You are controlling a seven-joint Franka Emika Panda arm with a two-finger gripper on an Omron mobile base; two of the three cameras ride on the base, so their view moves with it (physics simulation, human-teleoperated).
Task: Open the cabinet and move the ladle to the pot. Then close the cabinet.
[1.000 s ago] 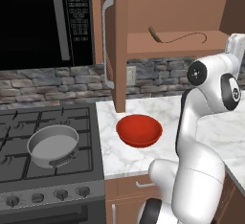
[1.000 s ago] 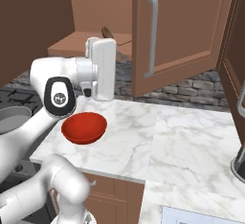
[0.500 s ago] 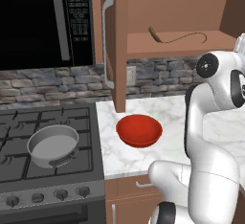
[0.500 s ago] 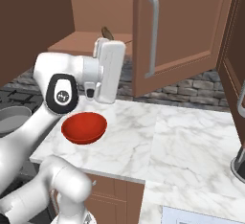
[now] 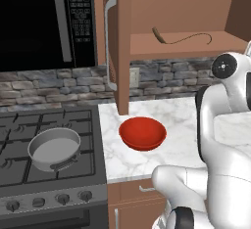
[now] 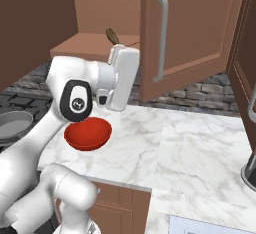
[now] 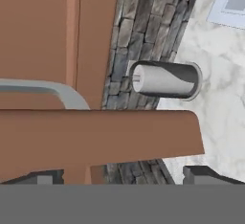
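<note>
Reddish-brown cabinet stands open, ladle lying on its shelf; gripper jaws spread apart, empty; pot on stove.

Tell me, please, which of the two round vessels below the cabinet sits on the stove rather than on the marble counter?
The grey metal pot sits on the stove grates. The red bowl rests on the marble counter instead.

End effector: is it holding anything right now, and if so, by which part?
Nothing is held. The end effector is open with only air between its fingertips, and the ladle lies untouched on the cabinet shelf.
</note>
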